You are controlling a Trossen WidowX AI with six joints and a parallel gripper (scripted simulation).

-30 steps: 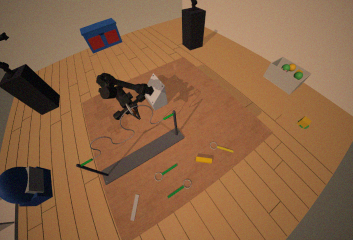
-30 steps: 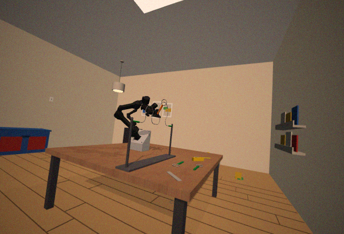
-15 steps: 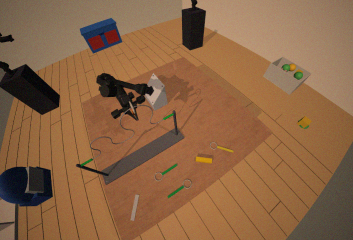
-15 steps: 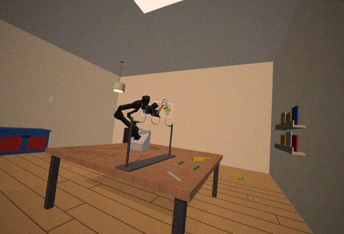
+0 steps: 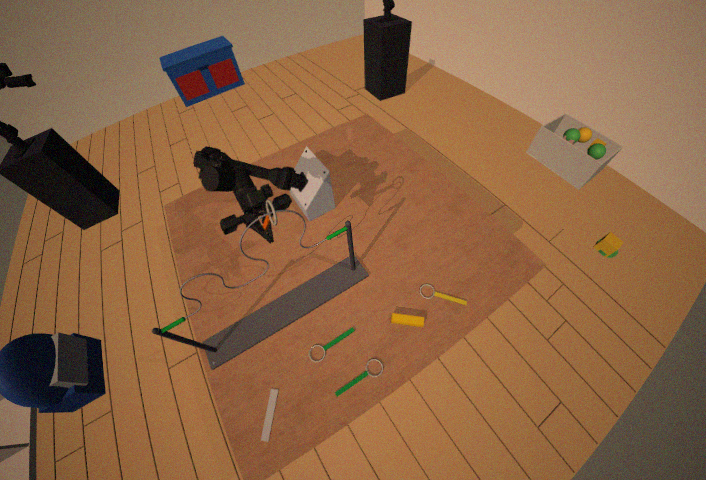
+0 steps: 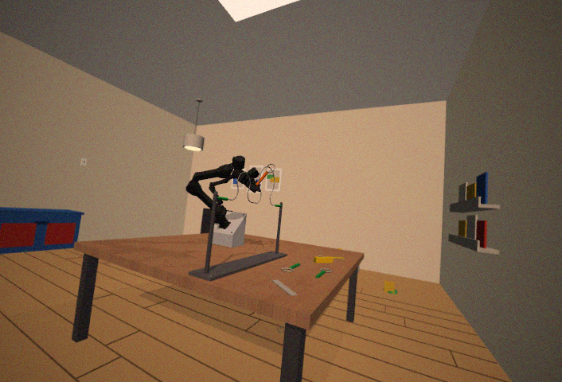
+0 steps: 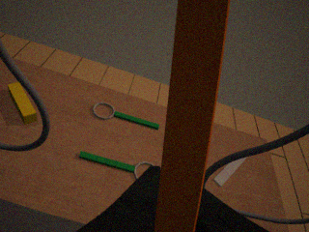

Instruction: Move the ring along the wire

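The orange handle [image 5: 266, 221] [image 6: 262, 178] [image 7: 194, 111] is held between the fingers of my gripper [image 5: 267, 235] [image 6: 257, 187] [image 7: 182, 195], which is shut on it. The ring [image 5: 275, 213] is above the fingers, around the top of a high bend of the grey wire [image 5: 235, 286] [image 7: 47, 123]; whether it touches the wire is too small to tell. The ring is outside the wrist view. One green part [image 5: 337, 233] [image 6: 278, 205] is beside the far post [image 5: 351, 249] [image 6: 279, 229]; the other green part [image 5: 173, 324] [image 6: 222, 198] is beside the near post [image 5: 187, 340] [image 6: 209, 234].
Wire bends pass on both sides of the handle in the wrist view. The dark base bar [image 5: 291, 311] joins the posts. Two green-handled rings [image 5: 339, 337] [image 5: 351, 383], a yellow-handled ring [image 5: 450, 298], a yellow block [image 5: 407, 319] and a pale strip [image 5: 269, 414] lie on the table.
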